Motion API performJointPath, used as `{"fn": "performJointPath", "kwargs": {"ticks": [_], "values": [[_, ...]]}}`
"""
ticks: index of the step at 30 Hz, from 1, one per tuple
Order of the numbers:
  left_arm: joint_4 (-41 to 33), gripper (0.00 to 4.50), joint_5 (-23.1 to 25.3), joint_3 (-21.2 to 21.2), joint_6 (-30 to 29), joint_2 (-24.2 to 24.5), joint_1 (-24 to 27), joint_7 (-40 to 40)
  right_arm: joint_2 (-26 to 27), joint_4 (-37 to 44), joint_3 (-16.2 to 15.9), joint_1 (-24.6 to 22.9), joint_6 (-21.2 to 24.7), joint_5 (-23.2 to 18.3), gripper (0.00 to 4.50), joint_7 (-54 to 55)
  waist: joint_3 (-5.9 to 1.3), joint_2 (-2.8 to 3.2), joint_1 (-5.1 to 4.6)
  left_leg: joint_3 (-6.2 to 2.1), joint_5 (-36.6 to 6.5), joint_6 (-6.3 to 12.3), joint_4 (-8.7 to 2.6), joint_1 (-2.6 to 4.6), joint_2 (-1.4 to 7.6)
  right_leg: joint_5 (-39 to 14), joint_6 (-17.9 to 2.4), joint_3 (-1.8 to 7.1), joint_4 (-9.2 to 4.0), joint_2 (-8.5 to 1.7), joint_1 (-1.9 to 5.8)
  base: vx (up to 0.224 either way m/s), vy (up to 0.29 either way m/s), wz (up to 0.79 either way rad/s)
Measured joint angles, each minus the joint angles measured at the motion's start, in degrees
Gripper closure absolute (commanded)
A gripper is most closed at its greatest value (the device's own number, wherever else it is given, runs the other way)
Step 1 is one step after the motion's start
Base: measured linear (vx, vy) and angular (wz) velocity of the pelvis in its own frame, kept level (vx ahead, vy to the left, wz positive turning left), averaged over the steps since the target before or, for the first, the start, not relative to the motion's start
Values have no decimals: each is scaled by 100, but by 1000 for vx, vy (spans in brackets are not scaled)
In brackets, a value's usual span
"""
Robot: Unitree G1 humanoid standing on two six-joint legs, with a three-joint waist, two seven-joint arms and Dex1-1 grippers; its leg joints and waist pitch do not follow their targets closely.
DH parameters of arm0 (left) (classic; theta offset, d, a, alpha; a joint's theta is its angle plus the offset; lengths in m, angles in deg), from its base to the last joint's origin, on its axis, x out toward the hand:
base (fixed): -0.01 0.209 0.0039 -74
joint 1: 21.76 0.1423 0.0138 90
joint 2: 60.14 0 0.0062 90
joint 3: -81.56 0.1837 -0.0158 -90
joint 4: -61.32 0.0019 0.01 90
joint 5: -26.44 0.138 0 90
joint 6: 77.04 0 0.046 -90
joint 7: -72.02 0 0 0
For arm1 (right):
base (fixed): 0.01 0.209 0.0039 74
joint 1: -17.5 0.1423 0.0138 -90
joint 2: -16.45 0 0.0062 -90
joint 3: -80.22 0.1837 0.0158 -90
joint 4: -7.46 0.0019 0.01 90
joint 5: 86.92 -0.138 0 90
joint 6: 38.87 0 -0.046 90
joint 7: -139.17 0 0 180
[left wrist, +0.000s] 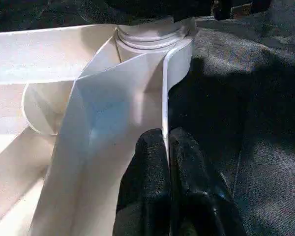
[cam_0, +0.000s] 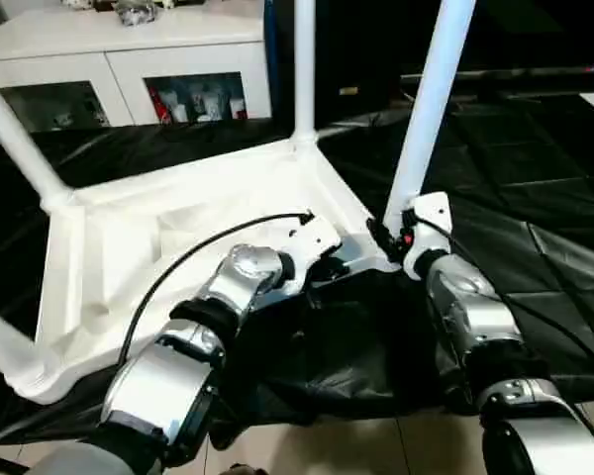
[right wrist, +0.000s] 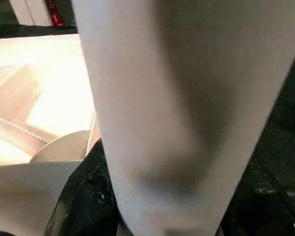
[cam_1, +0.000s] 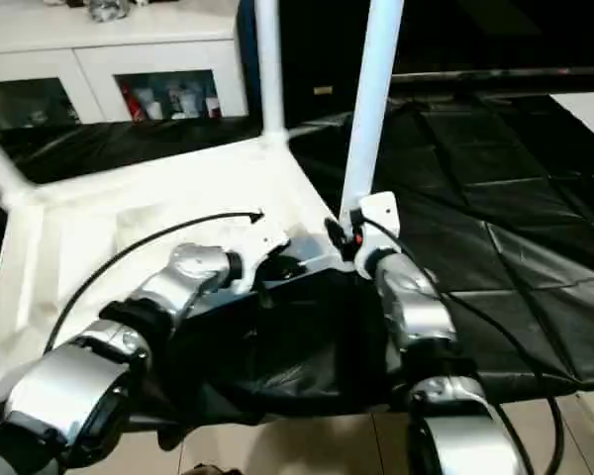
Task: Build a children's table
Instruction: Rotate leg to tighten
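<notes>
White tabletop (cam_0: 178, 247) lies upside down on the black-draped work table (cam_0: 535, 218), ribbed underside up. Four legs stand in the corner sockets: far leg (cam_0: 304, 69) upright, near-right leg (cam_0: 428, 109) leaning slightly, far-left leg (cam_0: 20, 143) and near-left leg (cam_0: 0, 341) angled out to the side.

Left gripper (left wrist: 166, 147) is pinched closed on the thin edge wall of the tabletop just beside the near-right corner socket (left wrist: 152, 37); both black fingers (left wrist: 145, 177) press the rim from either side.

Right gripper (cam_0: 391, 240) sits at the base of the near-right leg, right where it meets the socket. In the right wrist view the leg runs between the dark fingers (right wrist: 83, 196), jaws part-open around the tube; looks like a grip, but contact is blurred and hard to confirm.

White cabinet (cam_0: 129, 59) with glass doors stands behind the work table.
</notes>
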Motion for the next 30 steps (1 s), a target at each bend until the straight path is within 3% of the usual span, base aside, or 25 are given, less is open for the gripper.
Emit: {"fn": "performJointPath", "kwargs": {"ticks": [5,9,14,19,23,30], "values": [[0,450,-4,-35,68,107,0,-359,-117,200,-9,-154,-90,-99,158,-654,-1,33,4,-3,0,0,-15,0,1,2,-2,-10,3,0,-3,0,0,0],[-2,450,-33,-36,251,271,18,-850,-429,332,-148,-299,-242,-183,158,-1552,2,44,20,-4,0,-1,-36,-5,8,1,-1,-24,6,2,-15,0,0,0],[-179,450,-116,-14,423,507,182,-1647,-1144,820,-439,-589,-86,-421,158,-3198,4,54,102,-5,1,3,-38,-11,12,-4,6,-33,8,2,-20,0,0,0],[-285,450,-157,25,508,670,280,-2306,-1529,1124,-603,-746,107,-594,158,-4169,16,36,179,-3,1,2,-24,-11,12,-1,2,-25,15,1,-18,0,0,0],[-481,450,-234,80,511,819,412,-2880,-1666,1221,-798,-781,211,-691,158,-4729,22,27,187,-2,1,2,-20,-10,11,0,0,-21,17,1,-18,0,0,0],[-790,450,-275,98,432,988,580,-3409,-1698,1274,-951,-784,361,-773,213,-5194,27,19,239,0,0,1,-22,-13,11,-1,1,-20,18,1,-22,0,0,0]]}}
